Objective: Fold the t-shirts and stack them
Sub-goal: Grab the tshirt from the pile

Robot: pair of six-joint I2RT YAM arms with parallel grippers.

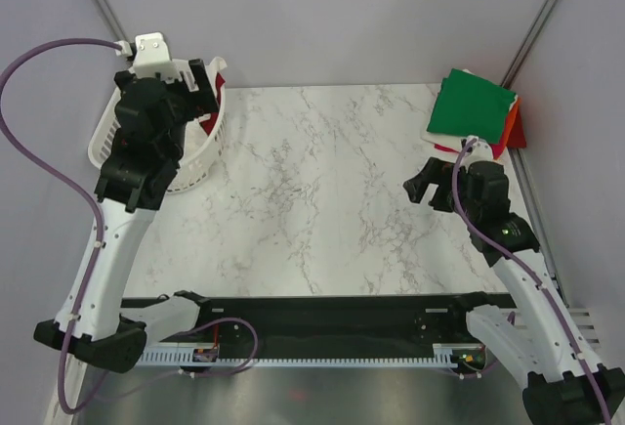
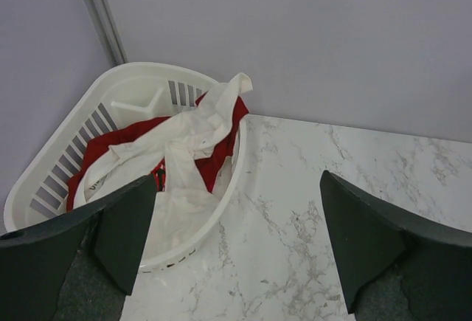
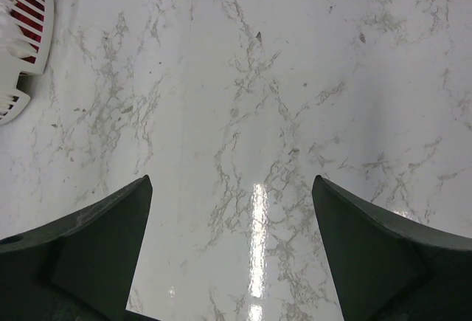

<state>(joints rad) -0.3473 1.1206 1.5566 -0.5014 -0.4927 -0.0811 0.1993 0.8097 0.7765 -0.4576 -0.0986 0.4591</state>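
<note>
A crumpled white t-shirt point(image 2: 181, 144) lies over a dark red one point(image 2: 214, 155) inside the white slatted basket point(image 2: 81, 122) at the table's back left. A stack of folded shirts sits at the back right: the green one point(image 1: 472, 105) on top, orange point(image 1: 508, 124) and dark red point(image 1: 518, 134) edges showing below. My left gripper point(image 2: 236, 243) is open and empty, held above the basket's near rim; in the top view it is at the basket point(image 1: 195, 88). My right gripper point(image 3: 232, 251) is open and empty above bare marble, just in front of the stack point(image 1: 422, 189).
The basket point(image 1: 200, 156) stands against the left wall. Grey walls close off the back and sides. A black rail with cable trays point(image 1: 322, 332) runs along the near edge between the arm bases. The marble tabletop point(image 1: 322, 200) spans the middle.
</note>
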